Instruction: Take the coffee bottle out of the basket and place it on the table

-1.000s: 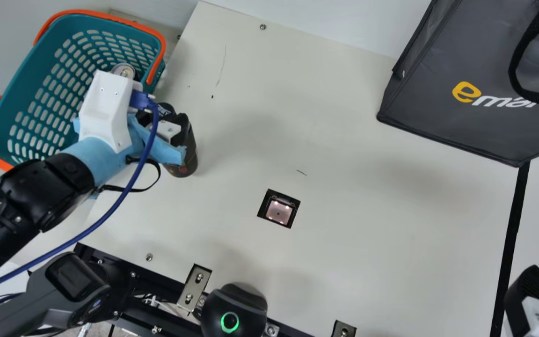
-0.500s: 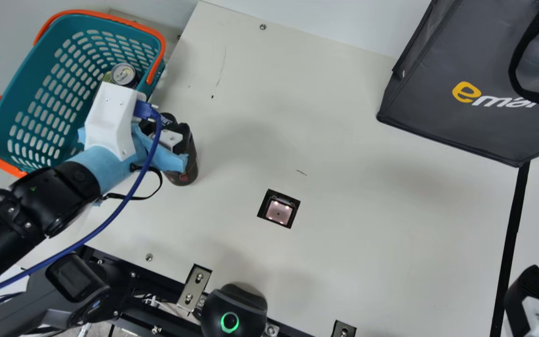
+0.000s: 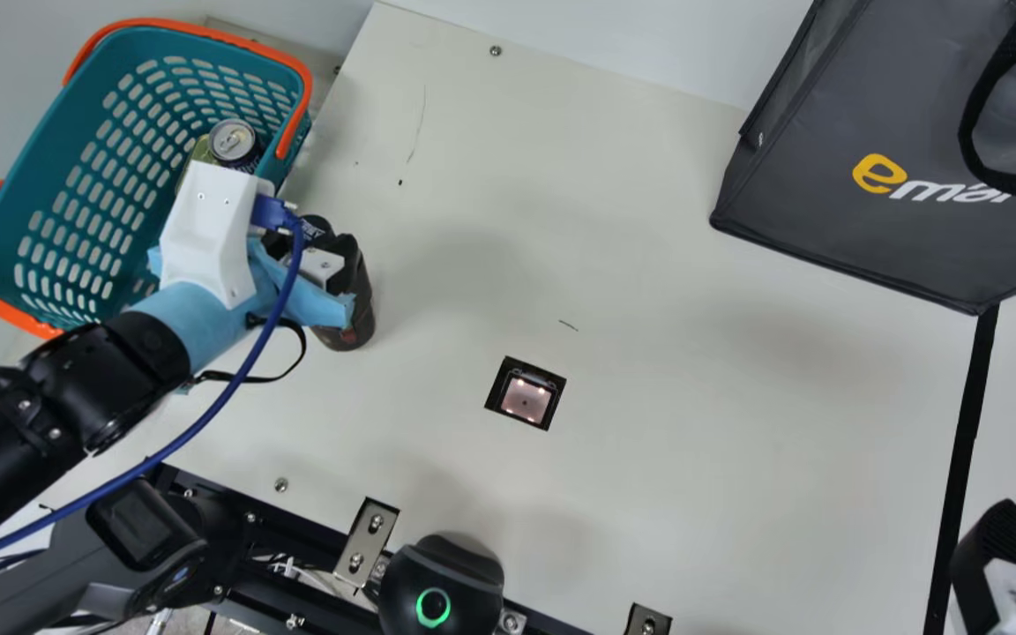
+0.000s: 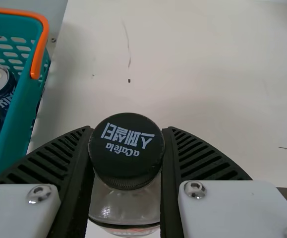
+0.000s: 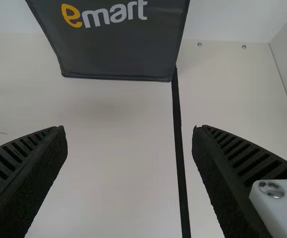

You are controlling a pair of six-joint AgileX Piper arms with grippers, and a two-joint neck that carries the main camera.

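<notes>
The coffee bottle [image 4: 126, 173], with its black cap [image 4: 126, 145], is outside the basket, over the cream table [image 3: 649, 423]; whether its base touches the surface cannot be told. The left gripper [image 3: 314, 242] pinches it near the neck, one ribbed finger pressed against either side, as the left wrist view shows. Just beside the bottle is the teal basket [image 3: 58, 220], of perforated plastic with orange handles [image 3: 296, 123]; within it, near the side facing the table, are a dark drink can [image 3: 233, 141] and, next to that, a yellow-green container [image 3: 199, 154] partly hidden. A blue cable [image 3: 235, 388] curves along the left arm. Farther out, a square dark-framed panel [image 3: 526, 394], lit from within, is set in the tabletop. Along the near edge are a black device with a green ring [image 3: 433, 604] and a gray unit with a dark window [image 3: 133, 525]. Across the table, well apart from the basket, is a dark gray shopping bag [image 3: 852, 229]. The right gripper [image 3: 1006, 564], at the main view's lower right corner, has its fingers spread wide.
</notes>
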